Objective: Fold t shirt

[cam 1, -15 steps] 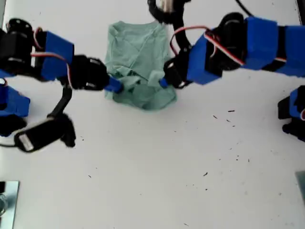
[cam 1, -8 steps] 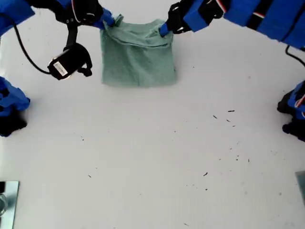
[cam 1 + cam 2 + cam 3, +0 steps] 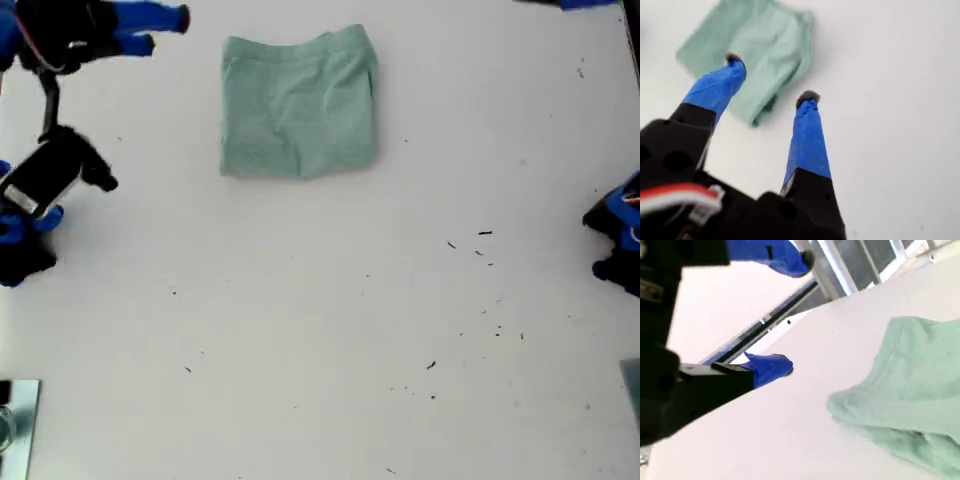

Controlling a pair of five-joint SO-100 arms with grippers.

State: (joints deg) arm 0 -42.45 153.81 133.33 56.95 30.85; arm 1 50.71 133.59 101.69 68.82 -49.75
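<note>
- The white table (image 3: 330, 330) carries the t shirt (image 3: 298, 104), folded into a flat square.
- My second gripper (image 3: 785, 312) hangs near the shirt's edge, jaws apart, empty.
- My first gripper (image 3: 771, 80) hovers above the shirt, jaws apart, gripping nothing.

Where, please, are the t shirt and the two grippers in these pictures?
t shirt (image 3: 298, 105): exterior view, middle of folded cloth.
my first gripper (image 3: 771, 80): first wrist view, between open fingertips.
my second gripper (image 3: 796, 314): second wrist view, between open fingertips.
</note>
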